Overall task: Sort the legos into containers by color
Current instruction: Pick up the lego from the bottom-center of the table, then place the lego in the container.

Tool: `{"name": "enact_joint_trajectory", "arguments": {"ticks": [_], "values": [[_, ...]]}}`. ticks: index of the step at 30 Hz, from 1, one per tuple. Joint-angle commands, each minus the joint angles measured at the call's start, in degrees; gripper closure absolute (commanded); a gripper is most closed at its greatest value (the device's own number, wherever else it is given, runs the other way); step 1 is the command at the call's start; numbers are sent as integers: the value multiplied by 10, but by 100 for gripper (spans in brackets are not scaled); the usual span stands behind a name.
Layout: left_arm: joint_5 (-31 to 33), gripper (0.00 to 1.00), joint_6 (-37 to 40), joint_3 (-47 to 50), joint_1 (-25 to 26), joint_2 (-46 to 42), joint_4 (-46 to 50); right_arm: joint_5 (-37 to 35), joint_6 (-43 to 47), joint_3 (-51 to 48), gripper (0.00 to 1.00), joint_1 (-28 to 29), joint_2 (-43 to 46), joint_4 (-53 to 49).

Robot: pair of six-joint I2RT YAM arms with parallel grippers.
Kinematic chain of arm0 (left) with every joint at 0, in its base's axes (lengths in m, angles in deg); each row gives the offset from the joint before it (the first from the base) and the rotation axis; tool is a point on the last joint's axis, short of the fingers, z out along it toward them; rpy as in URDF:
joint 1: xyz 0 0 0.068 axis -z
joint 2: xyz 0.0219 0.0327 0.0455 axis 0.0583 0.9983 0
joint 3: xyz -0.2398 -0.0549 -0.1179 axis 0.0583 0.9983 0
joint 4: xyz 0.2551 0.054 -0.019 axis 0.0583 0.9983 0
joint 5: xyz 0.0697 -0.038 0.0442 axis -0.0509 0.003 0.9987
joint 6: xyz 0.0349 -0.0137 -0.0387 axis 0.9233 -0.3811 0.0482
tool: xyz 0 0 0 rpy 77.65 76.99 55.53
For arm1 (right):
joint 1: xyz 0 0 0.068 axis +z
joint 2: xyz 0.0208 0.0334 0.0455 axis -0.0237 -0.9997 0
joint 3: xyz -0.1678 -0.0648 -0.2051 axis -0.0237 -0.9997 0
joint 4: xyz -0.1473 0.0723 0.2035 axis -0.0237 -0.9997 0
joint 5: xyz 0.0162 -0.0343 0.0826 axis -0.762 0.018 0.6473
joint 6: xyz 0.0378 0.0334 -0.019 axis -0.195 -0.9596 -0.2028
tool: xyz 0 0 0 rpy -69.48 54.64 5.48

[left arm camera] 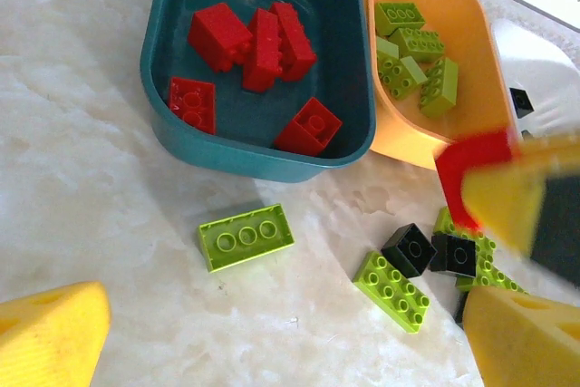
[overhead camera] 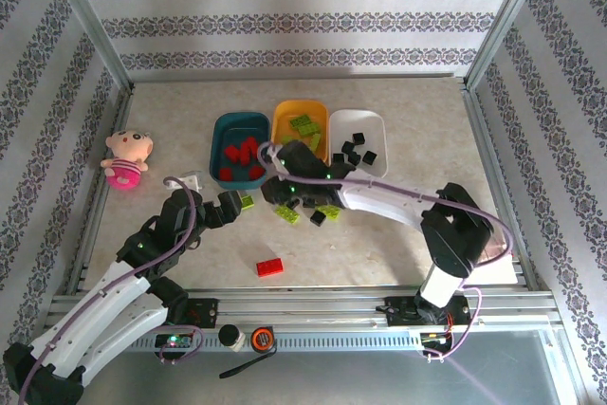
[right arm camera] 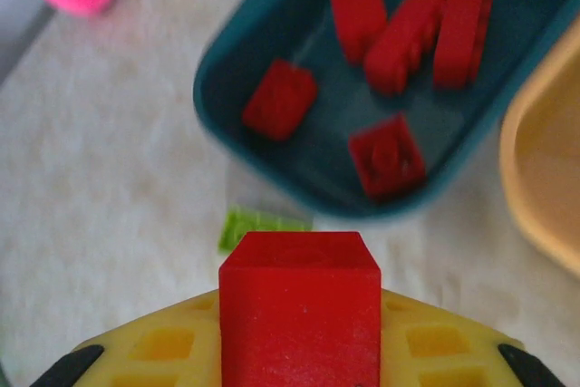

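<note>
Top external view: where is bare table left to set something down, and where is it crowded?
Widest bare table lies right of the white tray. A strip runs behind all three trays, and a smaller patch sits between the doll and the teal tray. Crowded: just in front of the trays, among the loose bricks.

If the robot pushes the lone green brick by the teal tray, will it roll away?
Probably not: the green brick lies flat, studs up, boxy, so it should slide, not roll. It looks stiff and likely light. The table looks smooth, so it may spin.
</note>
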Motion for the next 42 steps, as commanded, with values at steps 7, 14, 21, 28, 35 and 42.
{"name": "enact_joint_trajectory", "arguments": {"ticks": [7,14,21,28,35,42], "values": [[-18,0,-12,11,-8,-8,1,-56,-32,223,72,-37,-189,-34],[-35,0,-7,8,-8,-6,4,-123,-54,373,63,-43,-296,-62],[-53,0,-7,10,-7,-4,6,-151,-65,475,39,-50,-351,-94],[-113,0,23,-8,-8,31,2,-148,-53,432,29,-56,-297,-77],[-181,0,71,-55,49,135,52,-118,-88,206,27,-79,-152,19],[-117,1,64,-54,189,193,102,-116,-96,18,27,-94,-36,69]]}}
